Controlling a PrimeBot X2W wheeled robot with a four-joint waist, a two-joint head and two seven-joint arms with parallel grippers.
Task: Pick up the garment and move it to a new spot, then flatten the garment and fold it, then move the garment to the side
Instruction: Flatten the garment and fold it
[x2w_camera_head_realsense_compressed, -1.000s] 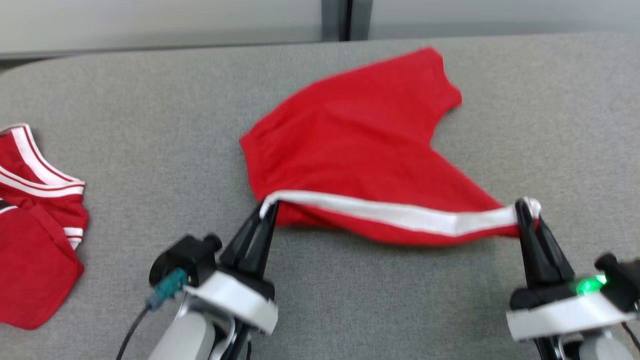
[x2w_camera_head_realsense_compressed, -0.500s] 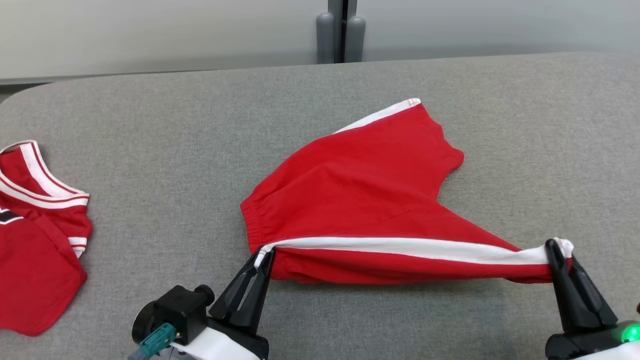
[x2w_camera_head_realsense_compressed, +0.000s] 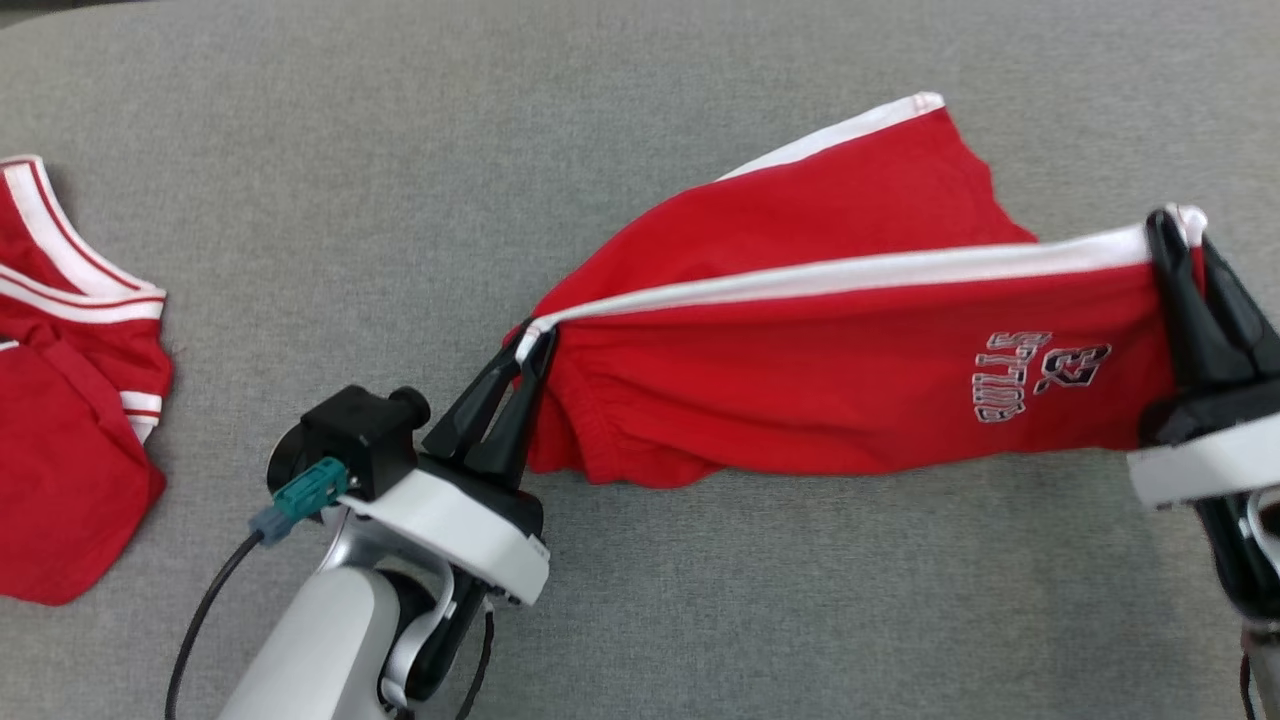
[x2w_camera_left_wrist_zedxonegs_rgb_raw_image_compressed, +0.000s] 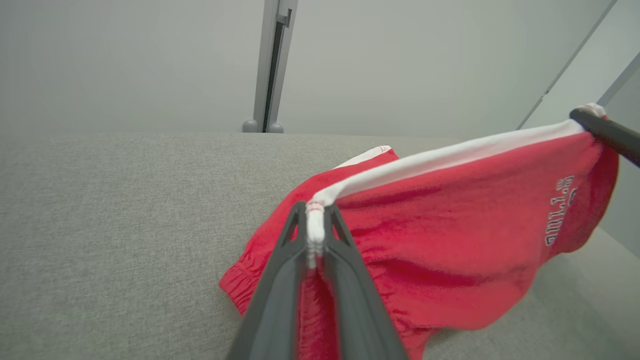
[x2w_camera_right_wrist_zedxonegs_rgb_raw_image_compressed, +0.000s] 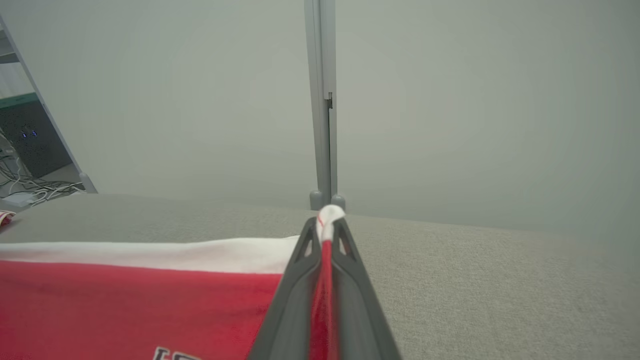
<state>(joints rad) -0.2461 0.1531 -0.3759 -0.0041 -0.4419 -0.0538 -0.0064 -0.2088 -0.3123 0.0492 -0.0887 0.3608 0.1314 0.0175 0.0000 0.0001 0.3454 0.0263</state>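
- The left gripper (x2w_camera_head_realsense_compressed: 533, 342) was pinched tight on the red shorts (x2w_camera_head_realsense_compressed: 800, 380), at the waistband end of their white stripe (x2w_camera_head_realsense_compressed: 850, 275)
- The right gripper (x2w_camera_head_realsense_compressed: 1172, 222) was clamped on the stripe's other end, at the leg hem
- The shorts hung stretched between both, the far leg resting on the grey table (x2w_camera_head_realsense_compressed: 400, 150)
- A second red garment (x2w_camera_head_realsense_compressed: 70, 420) lay well apart, at the left

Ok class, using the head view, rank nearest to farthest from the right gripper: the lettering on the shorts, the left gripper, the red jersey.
1. Lettering, on the shorts beside the right gripper.
2. Left gripper, at the shorts' opposite end.
3. Red jersey, at the far left edge.
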